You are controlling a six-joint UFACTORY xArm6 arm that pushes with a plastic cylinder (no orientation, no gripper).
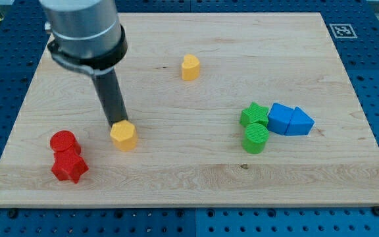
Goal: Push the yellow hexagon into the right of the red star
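On my screen my tip (117,122) sits at the upper edge of the yellow hexagon (124,135), in the lower left of the frame; it looks to be touching it. This arm carries no claw, only the rod. The red star (69,167) lies further to the lower left, apart from the hexagon, with a red cylinder (63,141) touching it from above. A yellow heart (190,67) sits upper centre. At right, a green star (254,114), green cylinder (256,139) and two blue blocks (290,120) cluster on the wooden board (196,178).
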